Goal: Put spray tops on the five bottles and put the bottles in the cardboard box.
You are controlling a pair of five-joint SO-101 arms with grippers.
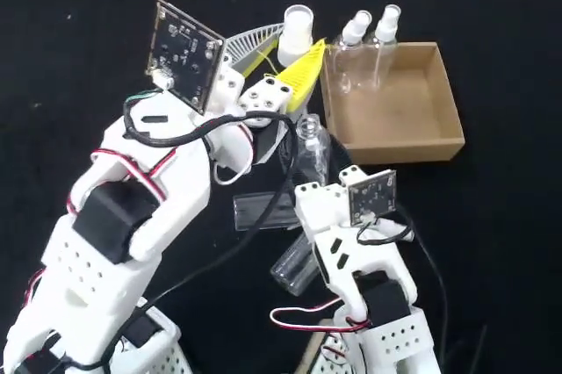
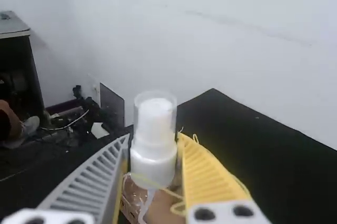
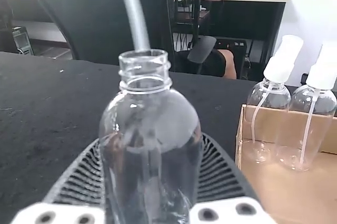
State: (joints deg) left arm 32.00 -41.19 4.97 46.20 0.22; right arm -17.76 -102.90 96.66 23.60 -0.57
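My left gripper [image 1: 279,47] is raised near the box's left side, shut on a white spray top [image 1: 296,28] between its grey and yellow fingers. The left wrist view shows the spray top [image 2: 154,139] upright in that gripper [image 2: 152,156]. The top's thin tube [image 3: 132,11] slants down to the open mouth of a clear bottle [image 3: 150,140]. My right gripper [image 3: 150,192] is shut on that bottle [image 1: 313,149], which stands upright just left of the cardboard box [image 1: 442,102]. Two capped bottles [image 1: 356,53] [image 1: 384,47] stand in the box's far left corner.
Two more clear bottles lie on the black table, one [image 1: 262,211] between the arms and one [image 1: 292,267] beside the right arm's base. The left arm's bulk and cables cover the table's left half. The box [image 3: 295,195] has free floor at its near and right sides.
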